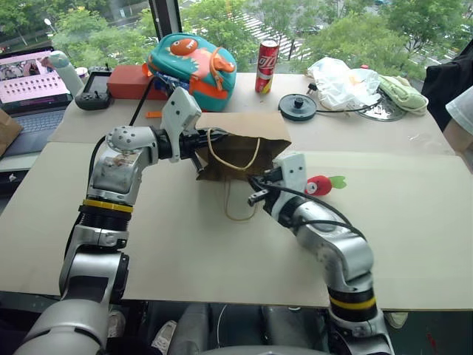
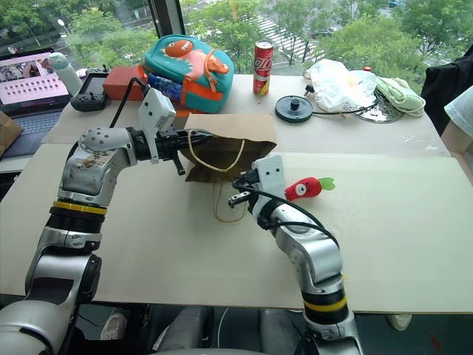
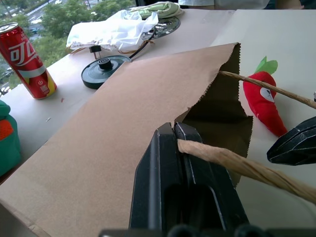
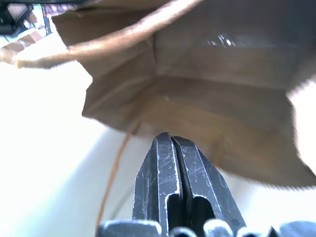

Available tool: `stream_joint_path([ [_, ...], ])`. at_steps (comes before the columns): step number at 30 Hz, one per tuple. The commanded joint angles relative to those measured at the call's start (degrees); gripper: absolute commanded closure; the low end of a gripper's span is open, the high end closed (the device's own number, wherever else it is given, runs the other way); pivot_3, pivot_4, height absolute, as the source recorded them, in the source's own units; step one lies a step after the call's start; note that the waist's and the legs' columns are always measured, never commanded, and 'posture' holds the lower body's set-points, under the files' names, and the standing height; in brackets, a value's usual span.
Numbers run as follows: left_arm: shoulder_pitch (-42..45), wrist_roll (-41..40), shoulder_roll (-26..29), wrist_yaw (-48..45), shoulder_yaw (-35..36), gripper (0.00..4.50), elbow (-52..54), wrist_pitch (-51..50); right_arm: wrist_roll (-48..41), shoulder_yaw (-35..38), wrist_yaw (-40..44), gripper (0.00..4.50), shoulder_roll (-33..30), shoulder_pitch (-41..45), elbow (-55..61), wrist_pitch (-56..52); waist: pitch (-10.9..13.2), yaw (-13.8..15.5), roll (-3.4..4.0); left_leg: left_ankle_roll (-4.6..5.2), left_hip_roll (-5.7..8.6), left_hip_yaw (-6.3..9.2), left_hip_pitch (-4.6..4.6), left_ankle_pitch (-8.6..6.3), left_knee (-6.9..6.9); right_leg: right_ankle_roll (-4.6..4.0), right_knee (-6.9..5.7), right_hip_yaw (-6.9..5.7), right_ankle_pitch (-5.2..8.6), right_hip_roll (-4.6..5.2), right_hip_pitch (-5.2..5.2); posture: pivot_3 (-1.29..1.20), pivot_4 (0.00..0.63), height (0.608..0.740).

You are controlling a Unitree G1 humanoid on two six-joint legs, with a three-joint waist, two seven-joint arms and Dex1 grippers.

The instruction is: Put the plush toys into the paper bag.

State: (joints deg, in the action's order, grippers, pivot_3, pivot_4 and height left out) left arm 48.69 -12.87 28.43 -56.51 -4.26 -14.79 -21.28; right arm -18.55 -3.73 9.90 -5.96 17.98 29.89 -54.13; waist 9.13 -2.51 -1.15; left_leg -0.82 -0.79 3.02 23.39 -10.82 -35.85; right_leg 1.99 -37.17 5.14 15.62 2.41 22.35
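Left tool (image 3: 174,129) is clamped shut on one twisted-cord handle (image 3: 232,163) of the paper bag (image 1: 247,144), which lies on its side on the worktop (image 1: 414,244) with its mouth lifted open just past that tool's tips. Right tool (image 4: 170,139) has its two black fingers pressed together with nothing between them, poised just in front of the bag's open mouth, above the second handle (image 1: 240,214) that trails on the worktop. Beside the right tool, on the side away from the left one, lies the red plush toy (image 1: 319,185) with its green tip, outside the bag.
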Motion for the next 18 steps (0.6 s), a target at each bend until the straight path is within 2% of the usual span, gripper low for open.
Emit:
stream_joint_path([
  [1,0.8,-0.2,-0.3,0.5,0.5,4.50,0.7,1.2,-1.2,7.1,-2.4,3.75,-2.1,0.0,5.6,-5.8,0.0,0.0,0.00,0.00,0.00,0.00,0.01,0.00,0.00,0.00,0.01,0.00,0.00,0.00,0.00,0.00,0.150,0.739],
  [7,0.9,-0.2,-0.6,0.4,0.6,4.50,0.6,1.1,1.0,13.8,-7.8,1.72,-3.3,1.2,3.3,-12.3,0.0,-0.1,0.00,0.00,0.00,-0.04,-0.01,0.00,0.03,0.00,0.02,0.02,0.00,0.00,0.01,0.00,0.150,0.739],
  [11,1.5,-0.2,-0.7,0.4,0.7,4.50,0.1,1.3,3.0,13.0,-10.6,0.28,-2.0,1.9,0.4,-13.3,0.0,-0.2,0.00,0.00,0.00,-0.06,-0.01,0.00,0.04,0.00,0.03,0.05,0.00,-0.01,0.02,0.00,0.150,0.739],
  [12,1.7,-0.2,-0.6,0.4,0.8,4.50,-0.1,1.3,4.2,12.0,-11.5,0.10,-1.7,2.2,-1.0,-12.8,0.0,-0.2,0.00,0.00,0.00,-0.06,-0.02,0.00,0.03,0.00,0.03,0.05,0.00,-0.01,0.01,0.00,0.150,0.739],
  [14,1.9,-0.2,-0.6,0.4,0.8,4.50,-0.4,1.3,7.0,8.6,-13.0,0.10,-2.2,2.6,-4.6,-12.2,0.0,-0.2,0.00,0.00,0.00,-0.07,-0.02,0.00,0.03,0.00,0.03,0.06,0.00,-0.01,0.01,0.00,0.150,0.739],
  [18,2.3,-0.2,-0.7,0.5,0.8,4.50,-0.7,1.4,9.3,7.6,-15.1,0.10,-0.1,3.0,-9.7,-9.2,0.0,-0.1,0.00,0.00,0.01,-0.08,-0.02,0.00,0.03,0.00,0.04,0.06,0.00,-0.01,0.01,0.00,0.150,0.739],
])
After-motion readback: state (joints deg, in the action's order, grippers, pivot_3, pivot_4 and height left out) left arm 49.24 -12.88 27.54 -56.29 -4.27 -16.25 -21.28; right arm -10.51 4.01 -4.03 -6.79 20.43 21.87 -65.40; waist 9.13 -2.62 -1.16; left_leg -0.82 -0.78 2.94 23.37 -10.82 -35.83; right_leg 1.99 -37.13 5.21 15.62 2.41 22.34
